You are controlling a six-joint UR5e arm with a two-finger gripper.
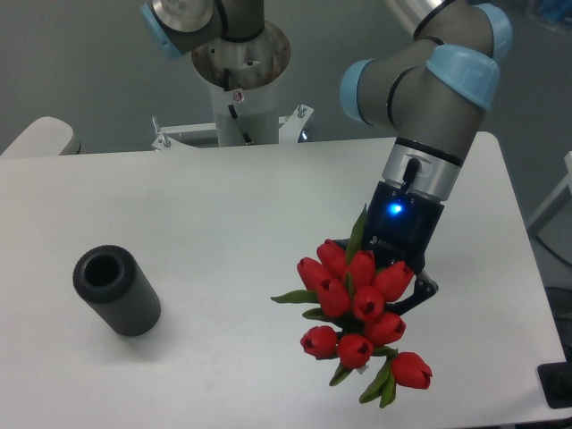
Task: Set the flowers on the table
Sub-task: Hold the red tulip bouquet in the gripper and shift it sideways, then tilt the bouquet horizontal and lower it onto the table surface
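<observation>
The flowers (pixel 362 308), a bunch of red tulip buds with green leaves, hang at the right front of the white table (pixel 223 214), heads turned toward the camera. Their stems are hidden behind the buds. My gripper (pixel 404 284) points forward and slantingly down right behind the bunch, its blue light on, and is shut on the flowers. Only a dark finger link shows at the right of the buds; the fingertips are covered. I cannot tell whether the lowest buds touch the tabletop.
A dark grey hollow cylinder (pixel 117 291) stands upright at the left front. The arm's base (pixel 239 98) stands at the back edge. The table's front edge runs close below the bunch, its right edge beside the arm.
</observation>
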